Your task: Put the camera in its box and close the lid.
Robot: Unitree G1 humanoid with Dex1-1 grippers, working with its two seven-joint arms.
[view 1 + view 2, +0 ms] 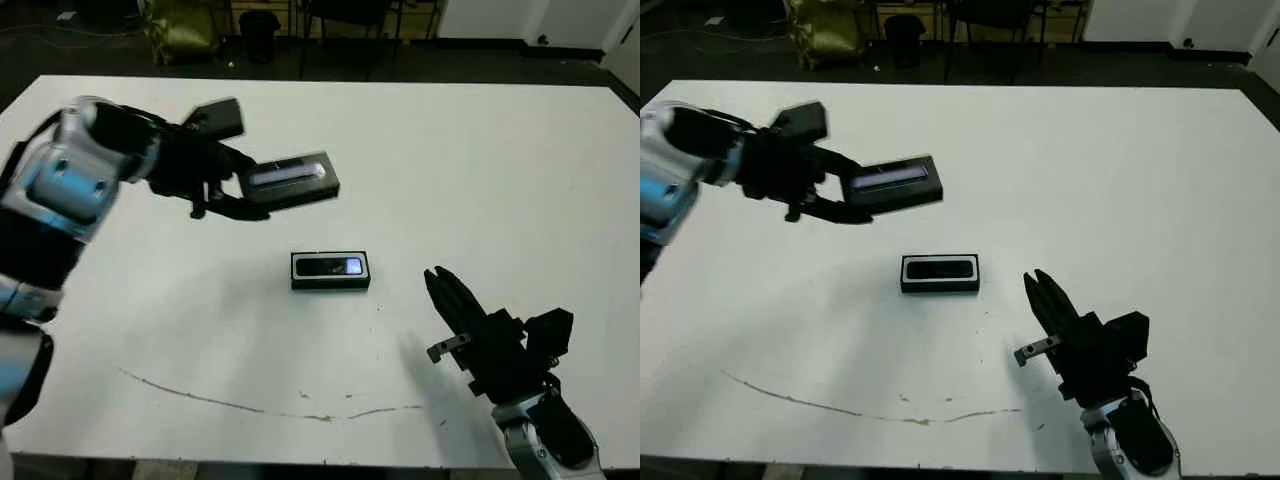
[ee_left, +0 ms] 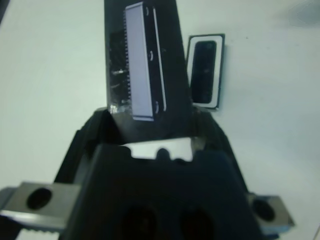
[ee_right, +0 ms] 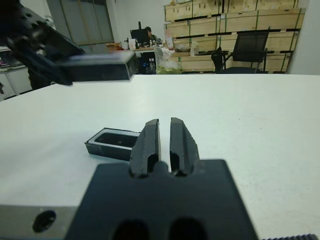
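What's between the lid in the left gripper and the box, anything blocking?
Nothing visible. The left gripper holds the lid in the air, beyond the box, which sits open on the table with the camera already inside. The right gripper is off to the box's right, fingers together, clear of that path.

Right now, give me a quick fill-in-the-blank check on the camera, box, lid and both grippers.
1. The camera lies inside the ____.
2. The lid is held above the table by the ____ gripper.
3. The right gripper holds ____.
4. The box is not yet ____.

Missing words: box; left; nothing; closed
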